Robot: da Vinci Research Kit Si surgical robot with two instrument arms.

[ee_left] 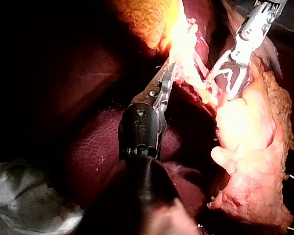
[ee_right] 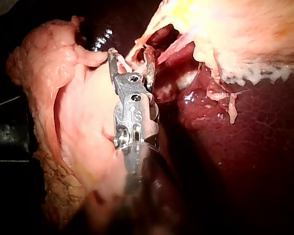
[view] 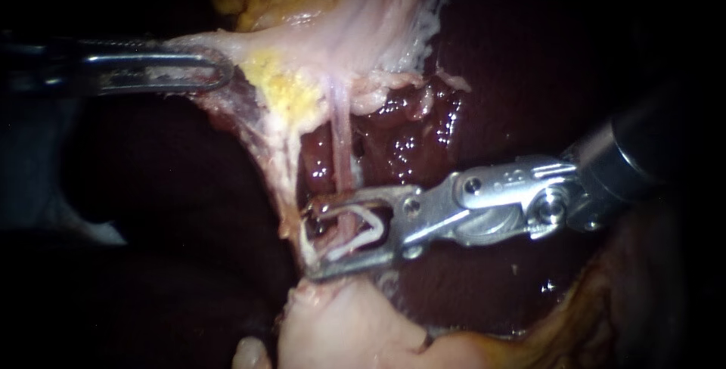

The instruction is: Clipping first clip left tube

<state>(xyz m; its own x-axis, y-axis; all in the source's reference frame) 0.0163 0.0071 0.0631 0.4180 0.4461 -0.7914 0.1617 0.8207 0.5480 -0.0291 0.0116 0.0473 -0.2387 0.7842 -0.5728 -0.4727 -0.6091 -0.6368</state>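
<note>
A thin pale tube [view: 342, 138] runs down from the stretched pale tissue toward a pale lump [view: 340, 324]. My right instrument [view: 344, 237] comes in from the right. Its jaws stand wide around the tube's lower end, with a white clip [view: 361, 239] seated between them and spread in a V open toward the left tube. In the right wrist view the same jaws [ee_right: 132, 61] bracket the tube [ee_right: 179, 49]. My left instrument [view: 215, 74] enters from the left, shut on the edge of the pale gallbladder tissue [view: 355, 21], which it holds taut. The left wrist view shows its jaws [ee_left: 169, 73] buried in bright tissue.
Dark red liver [view: 529, 74] lies behind and to the right of the tube. A yellow fatty patch [view: 287, 93] sits just left of the tube's upper end. The left tube hangs left of the right instrument's jaws. Wet raw tissue [view: 408, 134] glistens behind the tube.
</note>
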